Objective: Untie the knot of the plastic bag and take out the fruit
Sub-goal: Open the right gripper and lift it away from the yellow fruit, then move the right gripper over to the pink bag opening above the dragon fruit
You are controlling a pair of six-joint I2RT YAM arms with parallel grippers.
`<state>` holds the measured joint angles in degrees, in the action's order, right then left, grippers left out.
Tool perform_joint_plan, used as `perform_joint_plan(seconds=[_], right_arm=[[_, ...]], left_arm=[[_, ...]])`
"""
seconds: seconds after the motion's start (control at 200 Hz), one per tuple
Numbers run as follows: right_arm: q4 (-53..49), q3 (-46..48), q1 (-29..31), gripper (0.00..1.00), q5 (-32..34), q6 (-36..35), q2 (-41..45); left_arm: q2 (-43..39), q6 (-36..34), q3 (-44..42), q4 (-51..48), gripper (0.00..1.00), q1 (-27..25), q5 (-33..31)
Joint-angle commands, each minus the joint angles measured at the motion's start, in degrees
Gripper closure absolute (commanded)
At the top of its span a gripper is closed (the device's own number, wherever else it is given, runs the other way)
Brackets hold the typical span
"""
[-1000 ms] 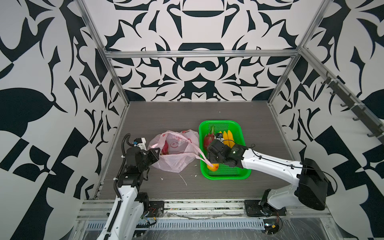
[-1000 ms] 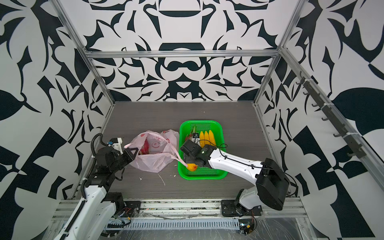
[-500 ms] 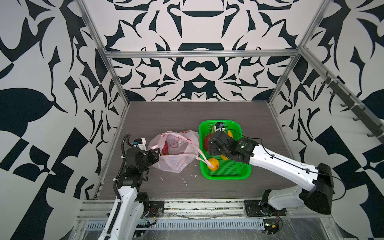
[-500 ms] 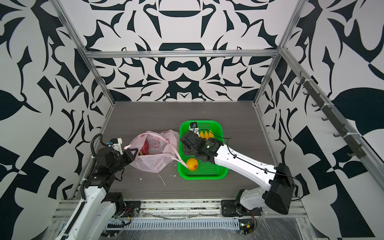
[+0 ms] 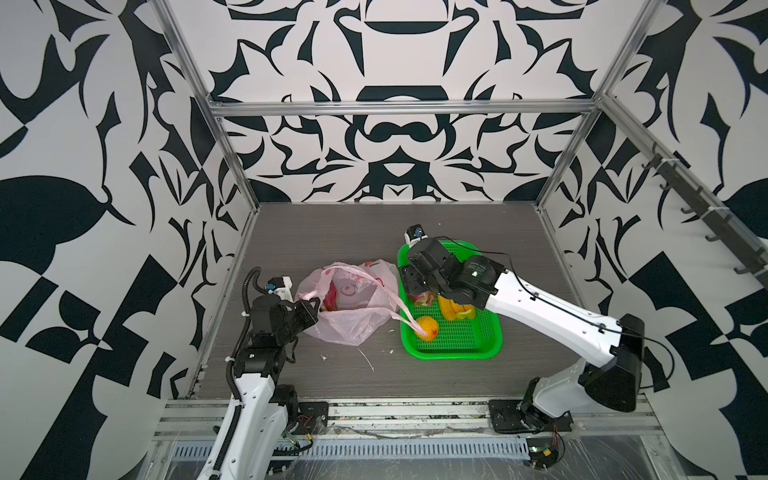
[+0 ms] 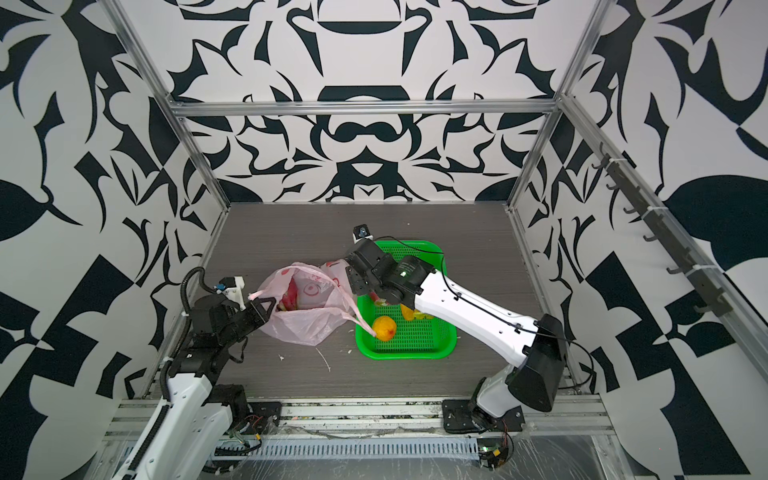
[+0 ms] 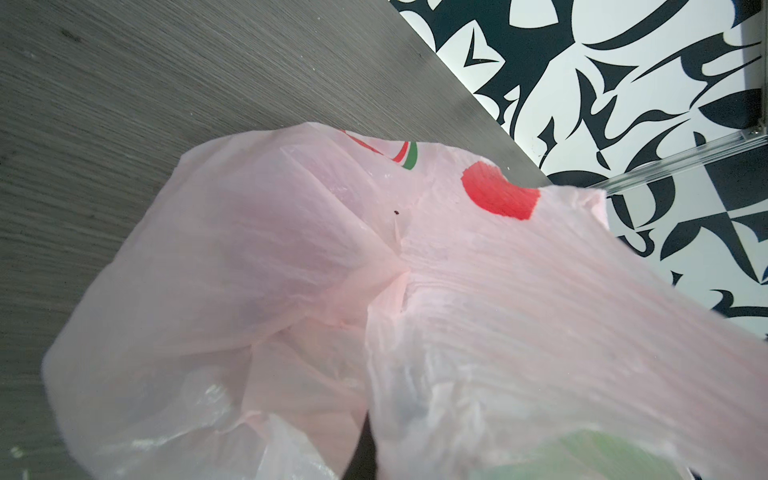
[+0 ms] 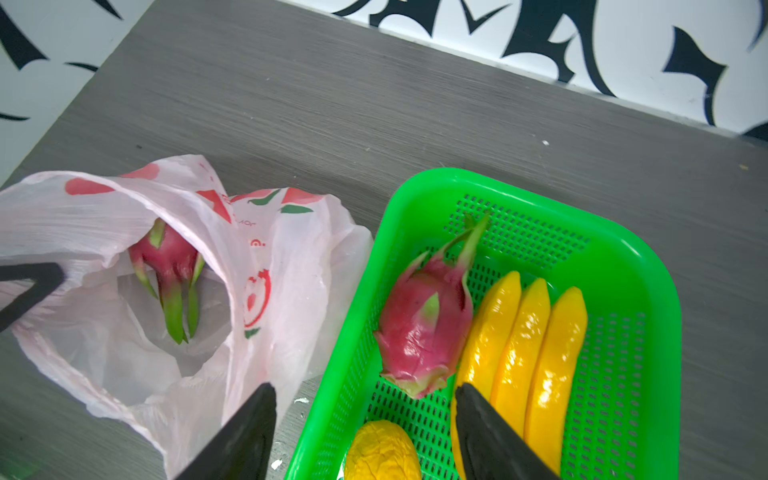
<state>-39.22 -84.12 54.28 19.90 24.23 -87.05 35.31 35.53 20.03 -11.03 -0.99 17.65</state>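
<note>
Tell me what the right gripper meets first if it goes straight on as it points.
Probably the dragon fruit in the basket, lying just ahead between the fingers of the open right gripper. Depth is unclear; the basket's wall beside the bag could come first.

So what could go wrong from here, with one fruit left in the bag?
The bag's handle lies draped over the round fruit in the green basket; the open right gripper could snag it reaching across. The thin plastic bag might slip from the left gripper, collapsing over the dragon fruit.
</note>
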Motion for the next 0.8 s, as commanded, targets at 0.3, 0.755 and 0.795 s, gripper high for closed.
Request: perform_joint_plan(seconds=[0.3, 0.755, 0.795], right_arm=[[5.05, -14.37, 6.99, 0.53, -8.29, -6.92, -8.3], [13.21, -18.75, 10.31, 0.63, -15.9, -0.5, -26.04], [13.77, -18.52, 10.43, 0.63, -15.62, 0.33, -26.92]], left_arm=[[-0.76, -1.17, 1.33, -1.54, 1.0, 0.12, -1.65], [-3.12, -0.68, 0.62, -2.98, 1.0, 0.12, -2.44], [-3.29, -0.72, 0.54, -3.19, 1.0, 0.12, -2.52]])
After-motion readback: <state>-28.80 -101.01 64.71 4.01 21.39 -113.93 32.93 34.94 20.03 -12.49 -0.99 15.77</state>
